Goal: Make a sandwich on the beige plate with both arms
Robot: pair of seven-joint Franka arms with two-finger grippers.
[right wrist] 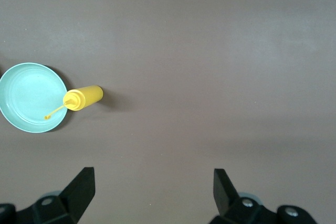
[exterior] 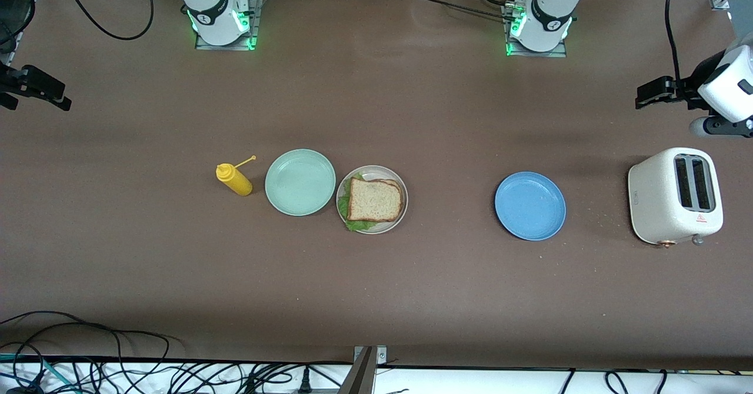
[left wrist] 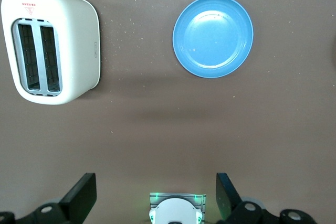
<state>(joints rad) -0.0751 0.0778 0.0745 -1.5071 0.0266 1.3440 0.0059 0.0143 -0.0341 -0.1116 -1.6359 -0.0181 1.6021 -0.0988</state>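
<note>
The sandwich (exterior: 375, 199) lies on the beige plate (exterior: 382, 172) in the middle of the table: a brown-crusted bread slice on top with green lettuce (exterior: 356, 224) sticking out under it. The lower slice is hidden. My left gripper (exterior: 642, 96) is open and empty, up in the air over the left arm's end of the table, above the toaster. In the left wrist view its fingers (left wrist: 80, 195) stand wide apart. My right gripper (exterior: 35, 91) is open and empty, over the right arm's end of the table. Its fingers (right wrist: 81, 187) also stand wide apart. Neither wrist view shows the sandwich.
A mint-green plate (exterior: 300, 182) (right wrist: 29, 95) touches the beige plate toward the right arm's end, with a yellow squeeze bottle (exterior: 235, 180) (right wrist: 84, 97) beside it. A blue plate (exterior: 530, 206) (left wrist: 212, 36) and a white toaster (exterior: 675, 196) (left wrist: 50, 45) stand toward the left arm's end.
</note>
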